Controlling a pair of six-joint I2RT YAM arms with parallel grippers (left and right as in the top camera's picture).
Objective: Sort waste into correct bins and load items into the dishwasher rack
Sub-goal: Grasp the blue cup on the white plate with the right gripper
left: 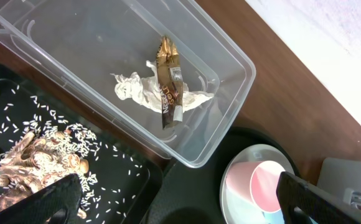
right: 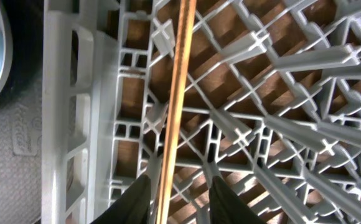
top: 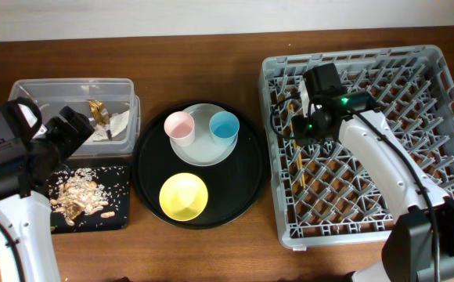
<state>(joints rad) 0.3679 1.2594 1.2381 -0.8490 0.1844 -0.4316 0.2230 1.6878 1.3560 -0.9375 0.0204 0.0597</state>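
hovering by the ribbed left wall of the grey dishwasher rack [right: 59, 124], the right gripper [right: 180, 180] has its jaws parted. Two thin wooden chopsticks lie on the lattice between them. the left gripper [left: 177, 183], spread wide and empty, hangs over the clear box [left: 230, 62] corner — crumpled tissue [left: 134, 90] and gold wrapper [left: 168, 81] inside, crumbly scraps [left: 31, 165] on the flat black tray [left: 124, 180] alongside.

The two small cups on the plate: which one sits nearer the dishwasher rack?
The blue cup; it stands on the plate's rack side, while the pink cup is on the side toward the clear box.
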